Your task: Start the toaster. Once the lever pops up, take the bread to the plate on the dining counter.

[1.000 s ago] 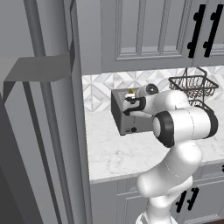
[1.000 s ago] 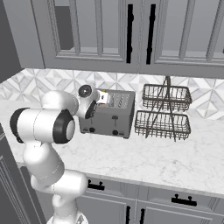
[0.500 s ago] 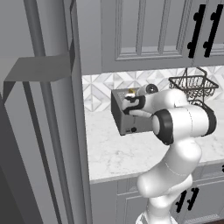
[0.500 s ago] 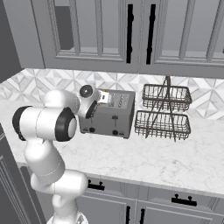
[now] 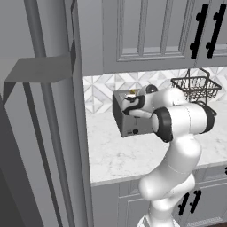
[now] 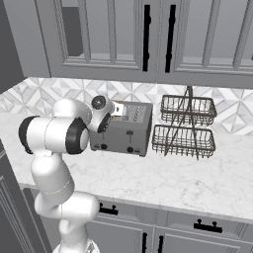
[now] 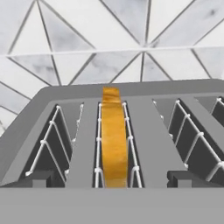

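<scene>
The grey toaster (image 6: 123,132) (image 5: 126,122) stands on the marble counter against the tiled wall. In the hand view its top (image 7: 151,140) shows several slots, and the bread (image 7: 113,140), golden-brown crust upward, stands in the second slot from the left. My gripper (image 7: 114,179) hovers right over the toaster's top, open, one fingertip on each side of the bread's slot and nothing between them. From the base views my hand (image 6: 101,116) (image 5: 137,104) sits at the toaster's top left end. Two black knobs (image 6: 129,149) show low on its front. The plate and the dining counter are out of view.
A two-tier black wire basket rack (image 6: 185,126) (image 5: 195,86) stands just right of the toaster. Upper cabinets (image 6: 148,39) hang above. A tall grey panel (image 5: 53,133) closes off the left. Bare marble counter (image 6: 188,183) lies in front.
The arm's elbow has shifted slightly and the hand has settled a little closer over the toaster's top. The jaws stay open; toaster and bread have not moved.
</scene>
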You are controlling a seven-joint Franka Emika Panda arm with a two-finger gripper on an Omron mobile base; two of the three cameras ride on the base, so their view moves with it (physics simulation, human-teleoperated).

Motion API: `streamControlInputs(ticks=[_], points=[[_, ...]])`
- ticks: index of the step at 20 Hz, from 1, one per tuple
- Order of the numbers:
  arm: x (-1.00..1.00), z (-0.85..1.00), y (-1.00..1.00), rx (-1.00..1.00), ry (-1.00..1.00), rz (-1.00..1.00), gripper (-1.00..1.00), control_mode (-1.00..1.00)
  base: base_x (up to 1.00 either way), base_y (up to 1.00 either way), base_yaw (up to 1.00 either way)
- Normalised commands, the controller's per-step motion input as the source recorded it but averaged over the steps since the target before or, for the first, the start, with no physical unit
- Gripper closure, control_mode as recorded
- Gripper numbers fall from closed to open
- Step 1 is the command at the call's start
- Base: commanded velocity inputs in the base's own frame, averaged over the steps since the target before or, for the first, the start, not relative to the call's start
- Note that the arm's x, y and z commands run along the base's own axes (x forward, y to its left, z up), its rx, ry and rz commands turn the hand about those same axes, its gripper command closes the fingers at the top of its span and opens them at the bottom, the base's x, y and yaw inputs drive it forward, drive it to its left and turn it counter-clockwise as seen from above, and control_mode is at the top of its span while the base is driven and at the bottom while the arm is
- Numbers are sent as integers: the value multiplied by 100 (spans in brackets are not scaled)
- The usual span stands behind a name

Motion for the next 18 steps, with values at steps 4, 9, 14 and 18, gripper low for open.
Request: streamControlInputs(ticks=[4, 9, 14, 18], points=[[15, -20, 0, 0, 0, 0, 100, -100, 0, 0, 0], [13, -12, 0, 0, 0, 0, 100, -100, 0, 0, 0], [3, 0, 0, 0, 0, 0, 100, -100, 0, 0, 0], [-9, 3, 0, 0, -4, 2, 100, -100, 0, 0, 0]])
